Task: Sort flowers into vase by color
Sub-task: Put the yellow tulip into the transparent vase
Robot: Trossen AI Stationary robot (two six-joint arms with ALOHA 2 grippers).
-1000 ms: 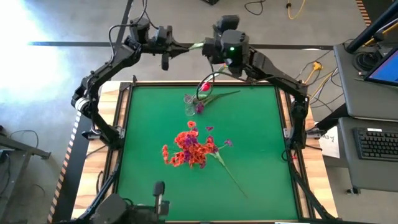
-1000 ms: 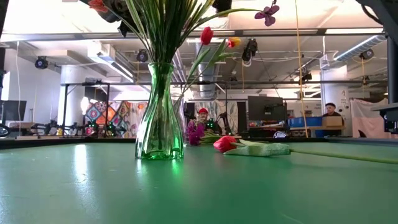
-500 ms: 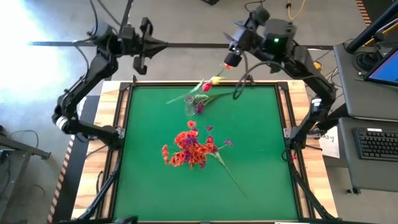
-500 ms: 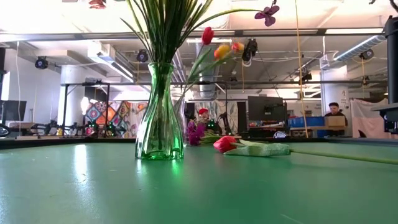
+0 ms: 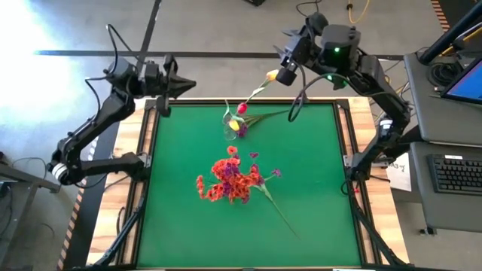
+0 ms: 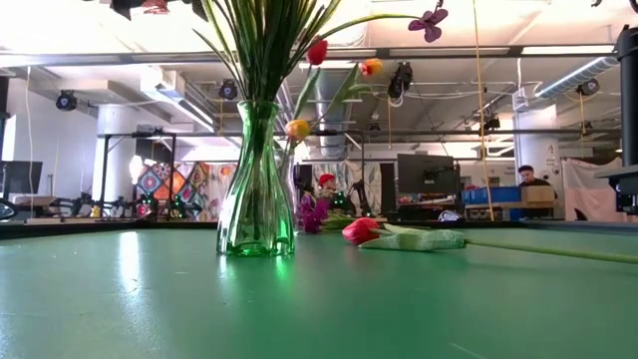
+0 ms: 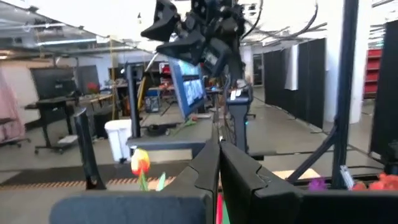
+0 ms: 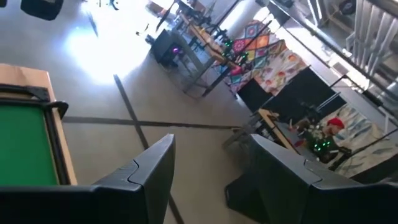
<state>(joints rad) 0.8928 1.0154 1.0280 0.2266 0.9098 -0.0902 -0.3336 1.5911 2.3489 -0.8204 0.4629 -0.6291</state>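
A small clear vase (image 5: 230, 128) stands near the table's far edge with purple sprays (image 5: 240, 129) at its mouth. A pink-red tulip (image 5: 241, 108) and a yellow tulip (image 5: 271, 75) lean out of it toward the far edge. Another pink-red tulip (image 6: 361, 230) lies flat on the green mat. My right gripper (image 5: 286, 69) hovers open beyond the far edge, just past the yellow tulip, with nothing between its fingers (image 8: 155, 171). My left gripper (image 5: 179, 84) is shut on nothing, above the far left corner.
A taller clear vase (image 6: 256, 179) full of green stems stands mid-table, topped by orange-red and purple sprays (image 5: 230, 181). The long stem (image 5: 282, 220) of the tulip on the mat runs toward the near right. A cable loop (image 5: 297, 105) hangs from my right arm over the far edge.
My left gripper has drawn back from the far middle toward the table's far left corner. My right gripper has moved toward the right, risen a little and rolled. The tulip stems in the small vase have swung, and a yellow head now hangs low at the vase's mouth.
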